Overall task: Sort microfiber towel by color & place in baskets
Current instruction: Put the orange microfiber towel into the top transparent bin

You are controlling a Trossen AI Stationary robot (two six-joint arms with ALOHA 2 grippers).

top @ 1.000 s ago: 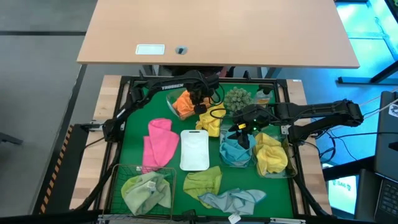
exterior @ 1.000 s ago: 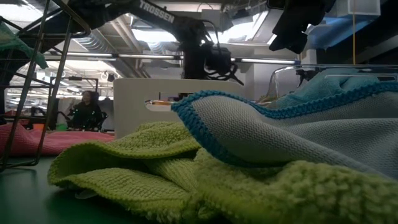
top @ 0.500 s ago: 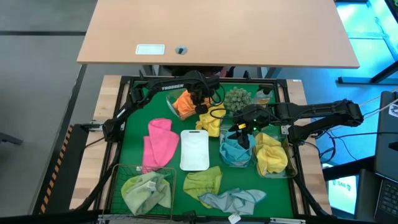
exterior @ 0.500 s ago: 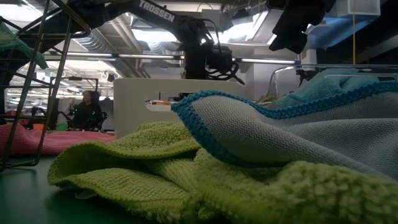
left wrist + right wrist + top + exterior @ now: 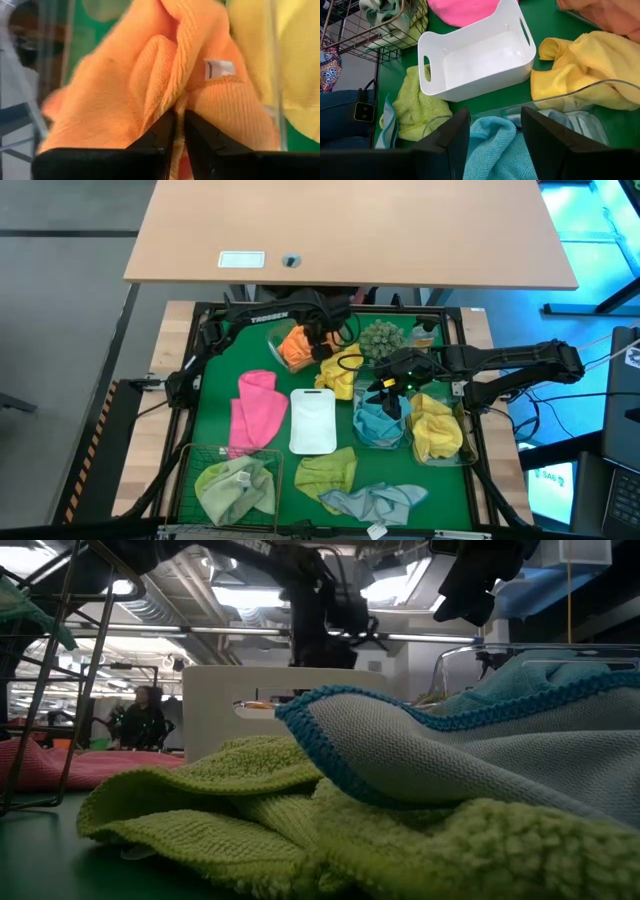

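Orange fuzz fills our left wrist view: the left claw [image 5: 179, 130] has its fingers pinched nearly together on a fold of the orange towel [image 5: 150, 75], which sits in the clear tub [image 5: 283, 340] at the back of the green desk [image 5: 215, 395]. That towel has a small white tag [image 5: 219, 69], but we can't read the print on it. We can just make out "TROSSEN" on the left arm [image 5: 262, 318]. The right claw [image 5: 492, 135] hangs fingers apart over the teal towel [image 5: 495, 145] in its own tub, near the white tray [image 5: 477, 52].
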